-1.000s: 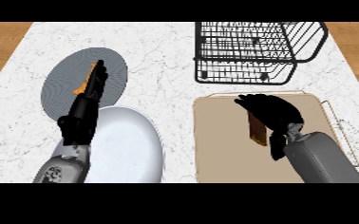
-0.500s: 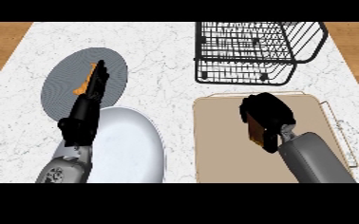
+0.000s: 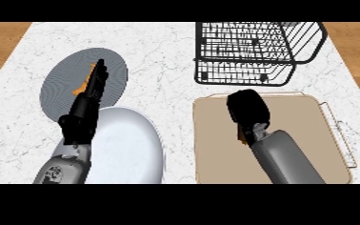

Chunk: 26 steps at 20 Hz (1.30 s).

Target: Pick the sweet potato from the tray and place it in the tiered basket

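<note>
You see only a sliver of the orange-brown sweet potato (image 3: 244, 134) under your right hand (image 3: 247, 108), whose fingers curl down around it on the beige rectangular tray (image 3: 211, 143). Farther off stands the black wire tiered basket (image 3: 256, 52). At left, your left hand (image 3: 88, 102) rests, fingers straight, over the grey ribbed round plate (image 3: 60, 83).

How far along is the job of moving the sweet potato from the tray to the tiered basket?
Nothing is delivered yet: the tiered basket holds no sweet potato. In hand: the right hand curls over the sweet potato, only an orange sliver showing, above the tray. Left: lifting, carrying, placing. The left hand rests open.
</note>
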{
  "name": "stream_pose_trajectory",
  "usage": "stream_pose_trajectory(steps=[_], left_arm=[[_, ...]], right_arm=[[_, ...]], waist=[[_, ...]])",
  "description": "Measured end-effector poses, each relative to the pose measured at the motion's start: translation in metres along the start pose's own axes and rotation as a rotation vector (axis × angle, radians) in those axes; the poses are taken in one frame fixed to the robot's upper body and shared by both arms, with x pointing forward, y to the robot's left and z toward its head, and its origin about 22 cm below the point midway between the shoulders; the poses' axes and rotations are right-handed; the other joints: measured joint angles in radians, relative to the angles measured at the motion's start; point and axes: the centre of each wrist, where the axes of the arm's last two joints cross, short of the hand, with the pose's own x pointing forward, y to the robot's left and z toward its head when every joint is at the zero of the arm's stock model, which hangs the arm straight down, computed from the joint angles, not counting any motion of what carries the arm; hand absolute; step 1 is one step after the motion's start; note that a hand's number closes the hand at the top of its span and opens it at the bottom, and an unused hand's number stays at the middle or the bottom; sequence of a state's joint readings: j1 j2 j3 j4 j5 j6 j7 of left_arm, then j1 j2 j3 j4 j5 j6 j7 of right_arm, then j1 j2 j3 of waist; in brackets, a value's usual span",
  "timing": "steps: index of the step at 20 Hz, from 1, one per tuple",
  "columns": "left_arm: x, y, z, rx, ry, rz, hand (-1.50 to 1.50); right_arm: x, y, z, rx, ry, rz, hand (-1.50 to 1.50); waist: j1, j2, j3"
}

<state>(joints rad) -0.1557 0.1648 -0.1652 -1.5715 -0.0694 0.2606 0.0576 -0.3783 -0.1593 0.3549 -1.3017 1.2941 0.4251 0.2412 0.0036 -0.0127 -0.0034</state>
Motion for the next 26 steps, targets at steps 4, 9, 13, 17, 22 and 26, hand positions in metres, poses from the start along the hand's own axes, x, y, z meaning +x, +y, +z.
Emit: stream_pose_trajectory(steps=[4, 9, 13, 17, 22, 26], left_arm=[[0.003, -0.005, -0.003, -0.021, -0.003, 0.01, 0.0], [0.006, -0.01, -0.001, -0.027, -0.01, 0.017, 0.0], [0.005, -0.01, 0.0, -0.022, -0.002, 0.011, 0.0], [0.001, -0.01, -0.001, -0.007, 0.004, 0.012, 0.0], [-0.001, -0.005, 0.001, 0.0, 0.004, 0.018, 0.0], [-0.002, -0.003, 0.001, 0.001, 0.005, 0.015, 0.0]], right_arm=[[0.038, -0.017, -0.004, -0.005, 0.214, -0.027, 1.5], [0.08, -0.048, 0.004, -0.098, 0.377, -0.071, 1.5], [0.096, -0.091, 0.018, -0.235, 0.387, -0.118, 1.5], [0.103, -0.141, 0.038, -0.381, 0.375, -0.163, 1.5], [0.099, -0.198, 0.063, -0.496, 0.35, -0.229, 1.5], [0.09, -0.235, 0.076, -0.538, 0.351, -0.26, 1.5]], waist=[[0.018, 0.006, 0.003], [0.028, 0.009, 0.007], [0.021, 0.007, 0.008], [0.011, 0.005, 0.009], [0.005, 0.001, 0.008], [-0.001, 0.001, 0.008]])
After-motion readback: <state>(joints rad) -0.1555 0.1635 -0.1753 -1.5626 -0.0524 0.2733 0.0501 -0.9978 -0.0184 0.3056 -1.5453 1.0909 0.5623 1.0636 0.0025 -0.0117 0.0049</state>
